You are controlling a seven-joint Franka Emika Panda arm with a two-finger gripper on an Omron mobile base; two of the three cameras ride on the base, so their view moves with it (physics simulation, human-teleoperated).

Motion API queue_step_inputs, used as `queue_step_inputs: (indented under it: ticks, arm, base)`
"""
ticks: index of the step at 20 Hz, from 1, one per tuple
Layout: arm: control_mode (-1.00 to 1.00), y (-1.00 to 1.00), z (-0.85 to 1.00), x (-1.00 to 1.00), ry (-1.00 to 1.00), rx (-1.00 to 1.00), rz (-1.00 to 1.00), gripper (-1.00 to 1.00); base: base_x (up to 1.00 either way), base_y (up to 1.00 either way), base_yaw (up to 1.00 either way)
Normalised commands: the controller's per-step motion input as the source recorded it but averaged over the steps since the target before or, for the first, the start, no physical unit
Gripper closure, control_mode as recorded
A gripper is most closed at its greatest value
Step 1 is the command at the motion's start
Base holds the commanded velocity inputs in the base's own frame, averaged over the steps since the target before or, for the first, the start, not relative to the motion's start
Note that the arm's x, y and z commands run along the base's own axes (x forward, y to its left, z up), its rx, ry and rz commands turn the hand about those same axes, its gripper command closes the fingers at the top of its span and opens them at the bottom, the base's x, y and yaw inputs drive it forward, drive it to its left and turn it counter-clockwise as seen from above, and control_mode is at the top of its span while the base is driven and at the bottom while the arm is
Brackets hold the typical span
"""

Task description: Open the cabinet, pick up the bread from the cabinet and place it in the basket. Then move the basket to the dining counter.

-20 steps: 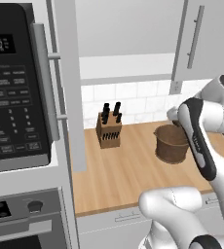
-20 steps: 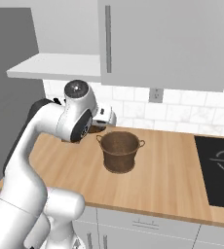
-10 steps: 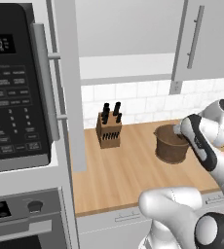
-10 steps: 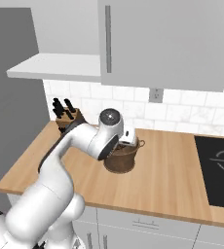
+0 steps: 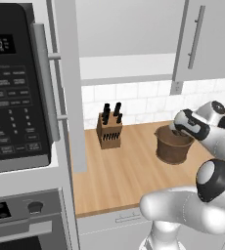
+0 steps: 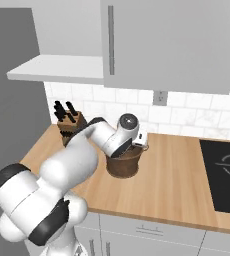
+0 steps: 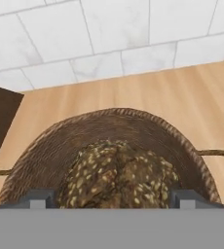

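Bread [image 7: 116, 175] lies inside the woven basket [image 7: 133, 124] on counter.

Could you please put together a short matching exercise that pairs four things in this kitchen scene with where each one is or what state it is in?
Things:
1. small dark brown seeded bread
2. round brown woven basket
3. wooden knife block with black handles
4. light grey wall cabinet door with a silver bar handle

Places or states:
A. swung open
B. on the wood counter against the tiled wall, left of the basket
C. lying inside the basket
D. standing on the wood counter under the open gripper

Pairs: 1-C, 2-D, 3-B, 4-A
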Motion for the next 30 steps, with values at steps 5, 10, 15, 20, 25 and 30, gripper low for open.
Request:
queue_step_inputs:
  ticks: [5, 10, 15, 20, 25, 30]
  arm:
    - [-1.0, -0.01, -0.23, 0.51, 0.1, 0.0, 0.0, 1.0]
    - [-1.0, -0.03, -0.46, 0.38, 0.02, 0.0, 0.0, 1.0]
    - [-1.0, -0.03, -0.38, 0.28, 0.04, 0.0, 0.0, 1.0]
    - [-1.0, -0.03, -0.09, -0.25, 0.04, 0.0, 0.0, -1.0]
    - [-1.0, 0.0, 0.0, -0.42, 0.0, 0.0, 0.0, -1.0]
    - [-1.0, 0.13, -0.02, -0.16, 0.0, 0.0, 0.0, -1.0]
  base:
    - [0.0, 0.0, 0.0]
    - [0.0, 0.0, 0.0]
    - [0.0, 0.0, 0.0]
    - [0.0, 0.0, 0.0]
    - [0.0, 0.0, 0.0]
    - [0.0, 0.0, 0.0]
